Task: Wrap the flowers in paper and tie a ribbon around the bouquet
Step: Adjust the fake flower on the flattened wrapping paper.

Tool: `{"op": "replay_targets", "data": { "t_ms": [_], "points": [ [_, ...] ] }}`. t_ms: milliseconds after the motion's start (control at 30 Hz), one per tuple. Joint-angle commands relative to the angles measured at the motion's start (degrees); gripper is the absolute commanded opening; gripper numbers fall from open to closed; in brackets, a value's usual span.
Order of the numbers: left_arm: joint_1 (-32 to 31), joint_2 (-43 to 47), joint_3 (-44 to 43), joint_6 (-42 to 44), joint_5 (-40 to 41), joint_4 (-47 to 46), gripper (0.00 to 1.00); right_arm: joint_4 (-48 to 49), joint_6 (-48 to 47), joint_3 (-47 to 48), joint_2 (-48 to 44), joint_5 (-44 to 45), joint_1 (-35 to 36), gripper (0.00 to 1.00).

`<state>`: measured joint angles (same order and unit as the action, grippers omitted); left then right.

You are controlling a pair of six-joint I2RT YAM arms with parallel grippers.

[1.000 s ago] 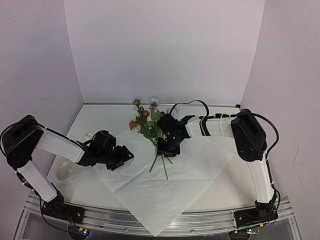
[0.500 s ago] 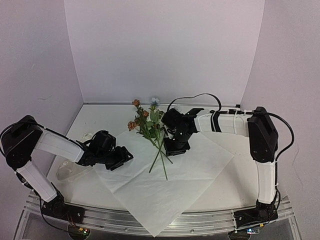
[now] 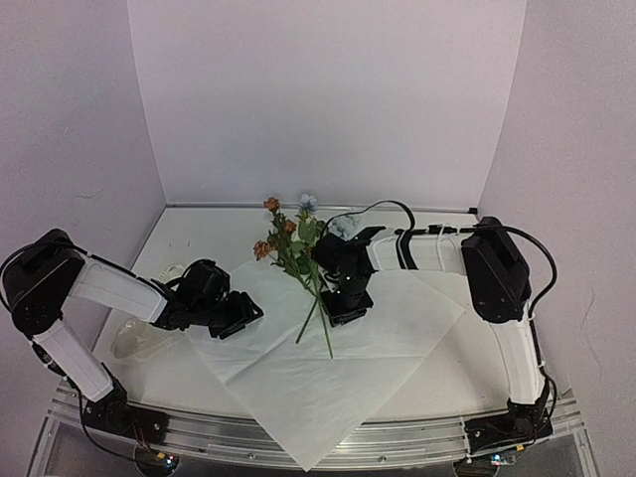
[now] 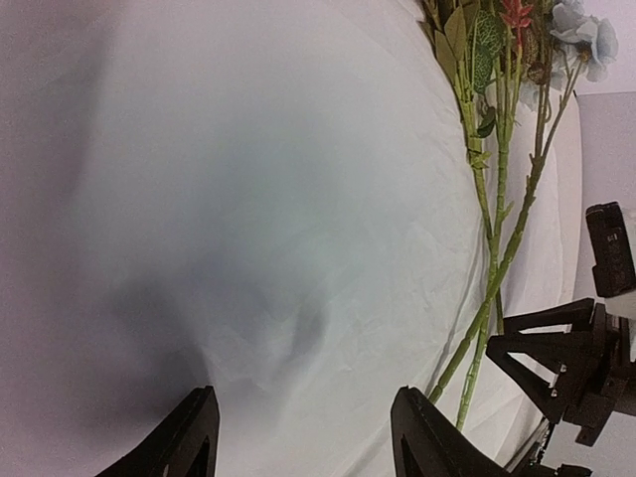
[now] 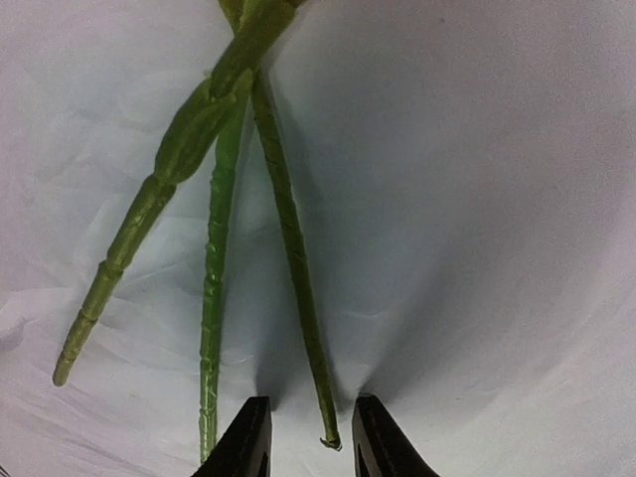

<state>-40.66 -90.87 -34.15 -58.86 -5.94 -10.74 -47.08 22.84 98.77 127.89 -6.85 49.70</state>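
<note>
The flowers (image 3: 295, 250) lie on the paper (image 3: 328, 383), blooms toward the back wall and stems (image 3: 322, 328) pointing at me. My right gripper (image 3: 345, 304) is low over the stem ends and narrowly open. In the right wrist view one thin stem (image 5: 298, 288) ends between its fingertips (image 5: 248, 429) with a gap on each side. My left gripper (image 3: 237, 314) stands open over the sheet's left part, with only creased paper (image 4: 298, 199) between its fingers (image 4: 199, 422). The stems (image 4: 492, 229) lie to its right. The ribbon (image 3: 134, 343) lies at the far left beside the left arm.
A small white scrap (image 3: 171, 270) sits behind the left forearm. The paper's near corner (image 3: 310, 459) hangs over the table's front rail. Walls close in the table on the left, back and right.
The right gripper swung out to the right, then came back and lower onto the stem ends, narrowing. The stems shifted slightly. The left gripper stayed in place and narrowed a little.
</note>
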Motion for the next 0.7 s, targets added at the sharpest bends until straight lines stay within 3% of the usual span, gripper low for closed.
{"op": "replay_targets", "data": {
  "t_ms": [0,133,400,667],
  "points": [
    [0.2,-0.4,0.0,-1.8,-0.6,0.3,0.61,-1.7,0.1,2.0,0.4,0.6,0.7,0.2],
    [0.2,-0.6,1.0,-3.8,0.0,-0.7,0.58,-1.8,1.8,0.0,-3.3,-0.4,1.3,0.0],
    [0.3,-1.6,1.7,-6.1,1.0,-2.1,0.57,-1.7,8.0,-5.9,-9.6,-5.5,1.7,0.0],
    [0.3,-2.5,0.9,-6.1,0.9,-2.3,0.56,1.8,13.1,-10.0,-10.0,-8.5,3.9,0.0]
  ]
}}
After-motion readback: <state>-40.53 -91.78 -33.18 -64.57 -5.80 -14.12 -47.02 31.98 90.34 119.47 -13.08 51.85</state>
